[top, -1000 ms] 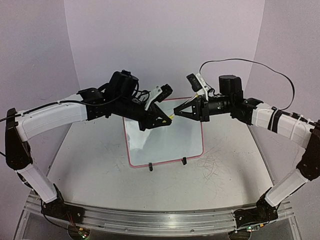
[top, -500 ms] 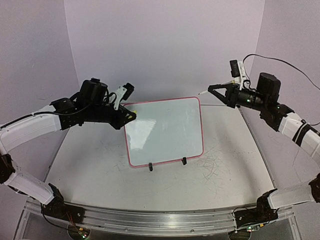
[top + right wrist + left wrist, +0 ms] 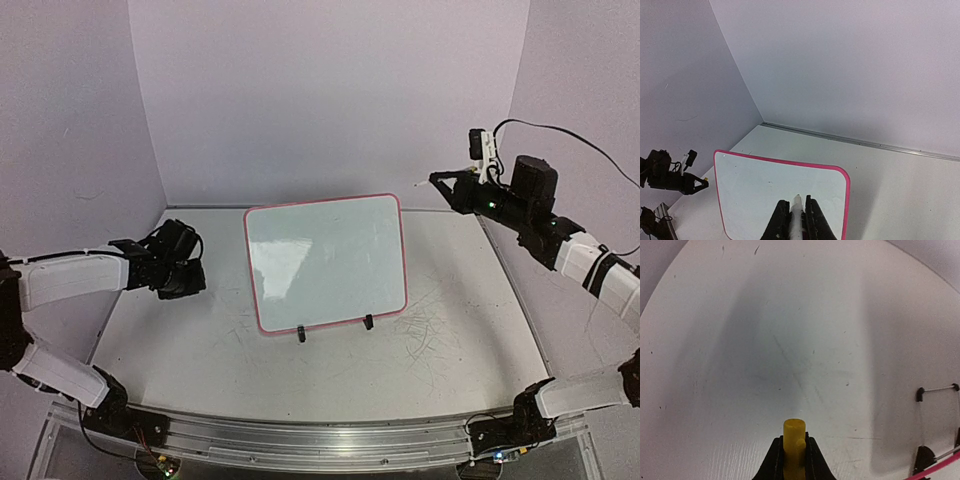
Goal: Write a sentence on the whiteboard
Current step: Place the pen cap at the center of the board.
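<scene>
The table (image 3: 200, 340) carries the whiteboard (image 3: 325, 262) at its middle, propped on two black feet (image 3: 301, 334), its long side running left to right. Its face looks blank, though faint writing could escape these views. The right gripper (image 3: 796, 204), clenched on a marker (image 3: 797, 212), hangs just beyond the board's far right corner with the tip aimed left and near toward it, so this arm seems placed to write. The left gripper (image 3: 794, 444), low at the left, pinches a yellow cap (image 3: 793, 430).
</scene>
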{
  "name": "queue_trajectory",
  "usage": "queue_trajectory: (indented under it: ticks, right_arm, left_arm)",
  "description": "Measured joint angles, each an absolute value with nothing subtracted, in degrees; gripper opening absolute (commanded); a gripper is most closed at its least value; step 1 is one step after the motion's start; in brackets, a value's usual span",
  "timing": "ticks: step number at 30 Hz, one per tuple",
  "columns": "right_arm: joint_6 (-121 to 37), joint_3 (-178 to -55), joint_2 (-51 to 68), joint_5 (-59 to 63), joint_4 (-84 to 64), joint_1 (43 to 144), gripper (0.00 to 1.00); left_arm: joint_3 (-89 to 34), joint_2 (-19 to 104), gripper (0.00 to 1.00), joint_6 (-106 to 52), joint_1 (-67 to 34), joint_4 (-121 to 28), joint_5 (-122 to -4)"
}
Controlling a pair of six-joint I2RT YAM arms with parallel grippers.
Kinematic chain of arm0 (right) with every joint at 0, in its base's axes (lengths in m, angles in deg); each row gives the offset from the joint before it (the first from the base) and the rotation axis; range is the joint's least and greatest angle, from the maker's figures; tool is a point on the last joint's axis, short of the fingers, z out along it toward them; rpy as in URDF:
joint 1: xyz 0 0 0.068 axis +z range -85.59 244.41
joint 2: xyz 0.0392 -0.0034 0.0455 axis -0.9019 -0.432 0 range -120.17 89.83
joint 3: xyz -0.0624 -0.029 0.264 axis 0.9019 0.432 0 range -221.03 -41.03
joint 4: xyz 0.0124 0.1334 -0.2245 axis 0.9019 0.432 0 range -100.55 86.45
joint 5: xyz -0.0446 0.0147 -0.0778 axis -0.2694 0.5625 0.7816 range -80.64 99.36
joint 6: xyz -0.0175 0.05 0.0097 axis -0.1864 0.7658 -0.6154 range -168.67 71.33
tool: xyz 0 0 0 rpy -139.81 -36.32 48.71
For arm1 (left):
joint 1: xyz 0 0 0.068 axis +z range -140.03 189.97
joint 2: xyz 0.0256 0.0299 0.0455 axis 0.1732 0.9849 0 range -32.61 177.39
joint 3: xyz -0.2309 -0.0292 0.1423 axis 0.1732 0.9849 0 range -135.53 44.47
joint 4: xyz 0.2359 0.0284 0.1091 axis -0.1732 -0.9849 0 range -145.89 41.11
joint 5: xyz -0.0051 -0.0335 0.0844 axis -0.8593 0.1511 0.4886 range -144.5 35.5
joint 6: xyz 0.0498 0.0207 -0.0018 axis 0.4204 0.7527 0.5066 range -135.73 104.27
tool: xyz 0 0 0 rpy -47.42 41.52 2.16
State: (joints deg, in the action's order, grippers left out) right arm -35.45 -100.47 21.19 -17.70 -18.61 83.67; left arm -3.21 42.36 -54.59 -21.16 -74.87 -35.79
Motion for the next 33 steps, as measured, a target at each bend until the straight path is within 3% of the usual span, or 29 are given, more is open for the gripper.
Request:
queue_trajectory:
  ticks: [10,15,22,33]
  right_arm:
    - [-37.09,-100.47,21.30,-18.49,-20.02,83.68,0.00]
    - [-37.25,-100.47,21.30,-20.25,-20.17,83.70,0.00]
    - [-37.12,-100.47,21.15,-22.12,-20.75,83.70,0.00]
    - [-37.34,-99.74,21.03,-23.53,-21.08,83.70,0.00]
  left_arm:
    - [1.52,53.63,0.00,-58.86,-21.20,-70.80,-34.44]
    - [4.27,55.00,0.10,-59.94,-21.23,-69.36,-33.67]
    - [4.90,56.64,0.14,-60.96,-21.23,-68.15,-33.53]
    - [5.62,55.82,0.35,-60.89,-21.27,-66.92,-33.24]
